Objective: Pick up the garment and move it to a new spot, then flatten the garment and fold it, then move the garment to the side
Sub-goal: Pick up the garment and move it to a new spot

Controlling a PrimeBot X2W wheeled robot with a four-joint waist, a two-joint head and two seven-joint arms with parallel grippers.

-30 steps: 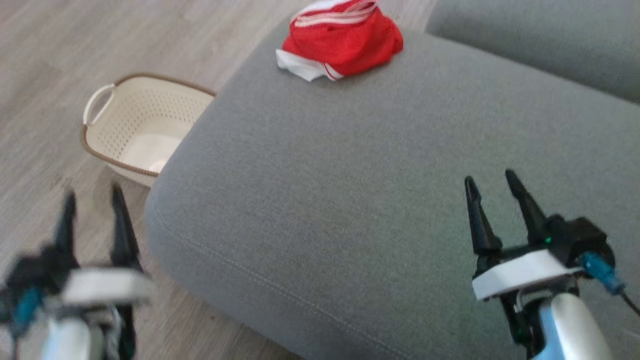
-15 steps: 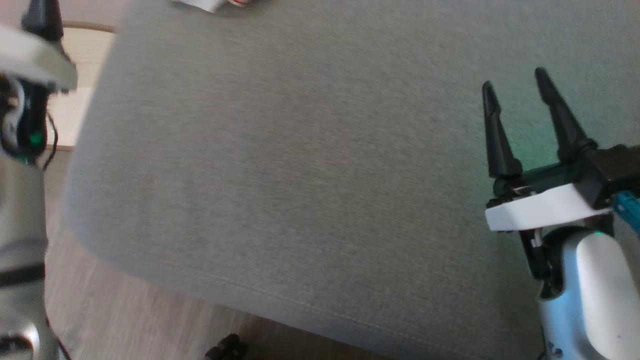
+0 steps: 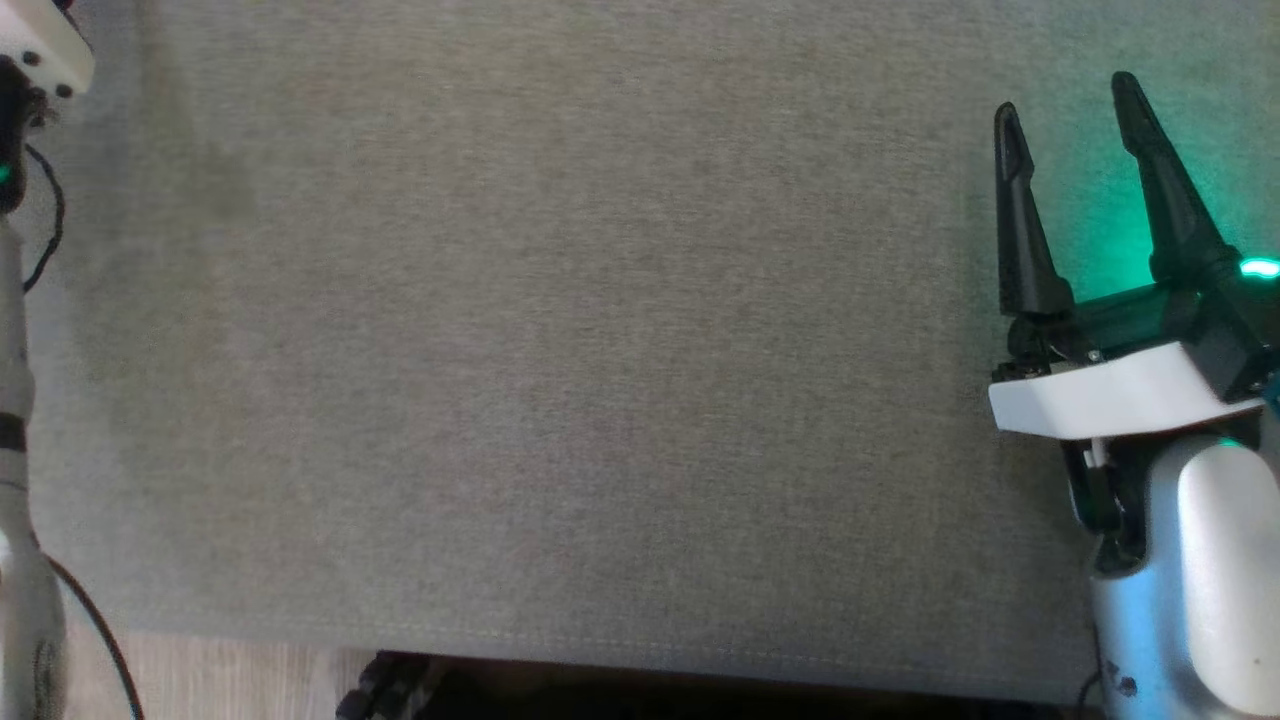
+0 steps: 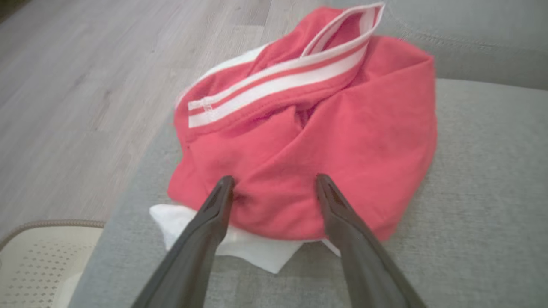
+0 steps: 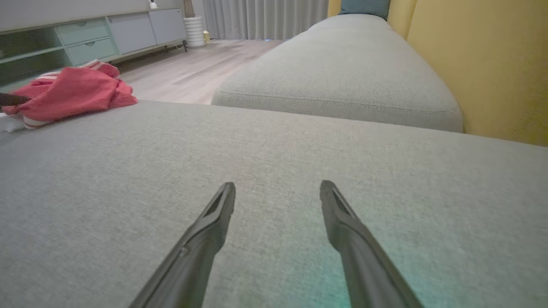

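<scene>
Grey cushion [image 3: 560,350] spreads across the head view, with a seam along its near edge. At the right my right gripper [image 3: 1066,95] hangs over it, both fingers well apart with nothing between them (a green glow falls on the fabric beside them). My left forearm [image 3: 15,450] runs up the left edge, a black cable beside it.

From the left wrist, the garment [image 4: 342,141], red with white stripes and a white part underneath, lies crumpled at the cushion's corner. My left gripper [image 4: 274,179] is spread wide at its near side, unclenched and grasping nothing. The tips sit at the red fabric, and I cannot tell whether they touch it. A basket [image 4: 38,256] shows at the lower left, next to the wooden floor [image 4: 85,85].

From the right wrist, my right fingers point along the bare cushion, apart. The garment lies well away at the view's left edge. Beyond is a second cushion [image 5: 342,72], a yellow wall [image 5: 483,64] to its right and a cabinet [image 5: 85,34] at the far left.
</scene>
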